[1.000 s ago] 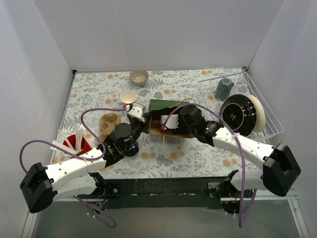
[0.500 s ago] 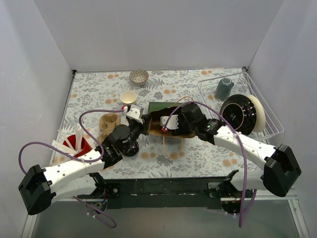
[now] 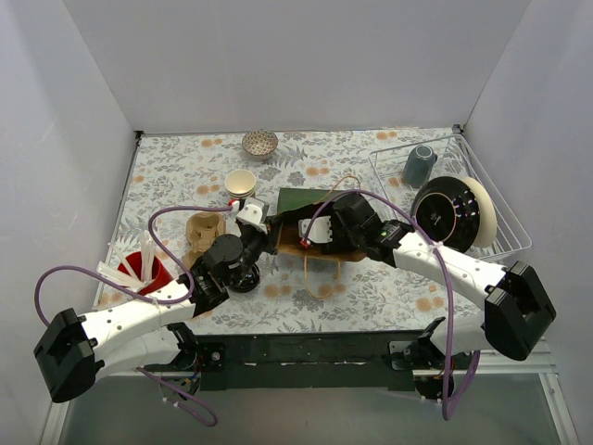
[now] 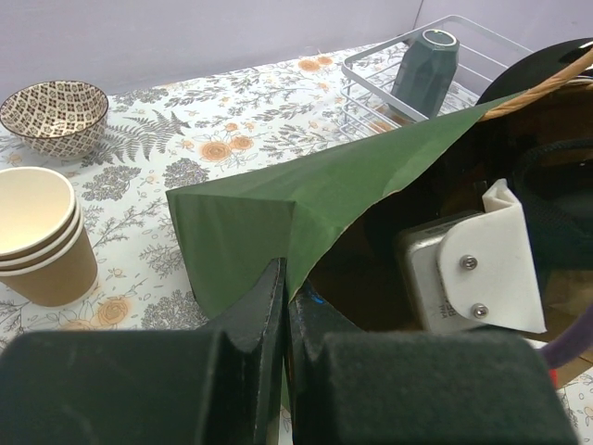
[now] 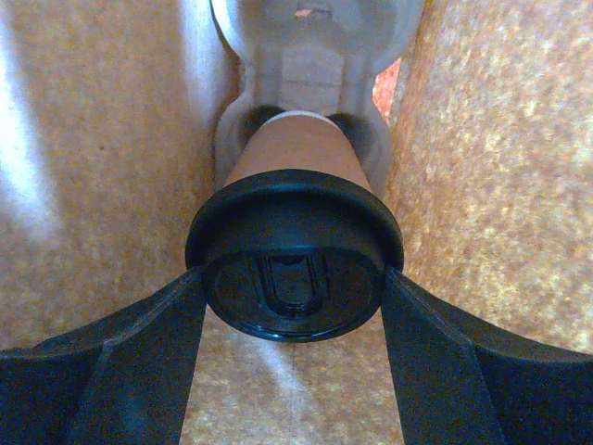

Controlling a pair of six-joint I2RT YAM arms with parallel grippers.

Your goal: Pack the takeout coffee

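Note:
The takeout coffee (image 5: 296,153), a tan paper cup with a black sip lid (image 5: 295,269), lies on its side inside the green paper bag (image 3: 301,197), lid toward the camera. My right gripper (image 5: 293,278) is shut on it, one finger pressing each side of the lid. From above, the right wrist (image 3: 347,222) reaches into the bag's mouth; cup and fingers are hidden there. My left gripper (image 4: 285,278) is shut on the bag's (image 4: 278,213) green rim, holding the mouth up and open. In the top view the left gripper (image 3: 264,232) sits at the bag's left edge.
Stacked paper cups (image 3: 240,182) and a patterned bowl (image 3: 260,143) stand behind the bag. A tan carrier (image 3: 204,230), a red cup (image 3: 146,269) and a spare black lid (image 3: 243,276) lie left. The wire rack (image 3: 500,241) at right holds a mug (image 3: 420,165) and a black plate (image 3: 445,213).
The right wrist has slid a little to the left, deeper into the bag. The left gripper keeps its pinch on the rim and has shifted slightly with the bag.

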